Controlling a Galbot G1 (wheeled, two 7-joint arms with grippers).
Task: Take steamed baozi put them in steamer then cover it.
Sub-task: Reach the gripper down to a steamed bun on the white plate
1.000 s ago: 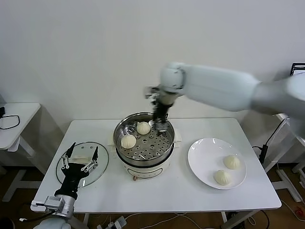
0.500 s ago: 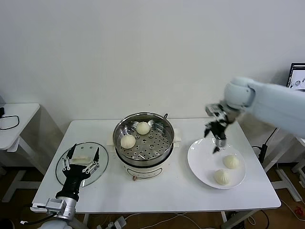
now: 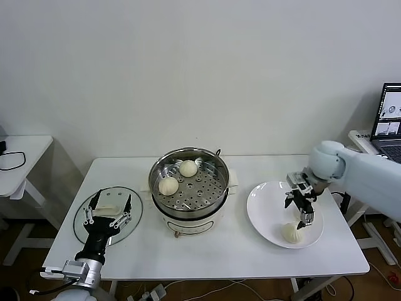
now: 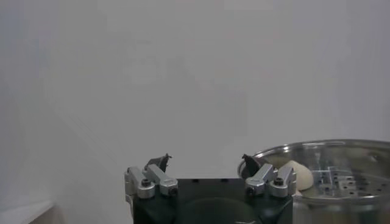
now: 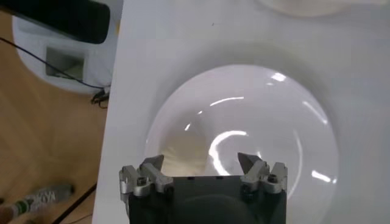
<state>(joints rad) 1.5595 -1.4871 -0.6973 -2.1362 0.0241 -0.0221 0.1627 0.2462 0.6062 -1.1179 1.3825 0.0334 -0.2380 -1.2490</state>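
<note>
White surface [image 3: 207, 251] against a plain white wall [image 3: 188, 63], second small white table [image 3: 25, 150] off to the robot's left, laptop [image 3: 390, 122] at the far right edge. Steamer [image 3: 189, 188] sits mid-surface, uncovered, two steamed baozi inside: one [image 3: 168, 185] on the perforated floor toward the left, one [image 3: 188, 167] nearer the back wall. Plate [image 3: 263, 216] lies right of the steamer, apart from it. One baozi [image 3: 292, 233] shows on the plate's near side; another can't be made out behind the arm. Right gripper [image 3: 301, 211] is low over the plate, fingers spread wide, nothing held. Left gripper [image 3: 108, 210] hangs over the glass lid [image 3: 88, 233] on the left part of the surface, jaws wide, empty. Wood floor [image 5: 36, 122] under the surface's edge in the right wrist view.
</note>
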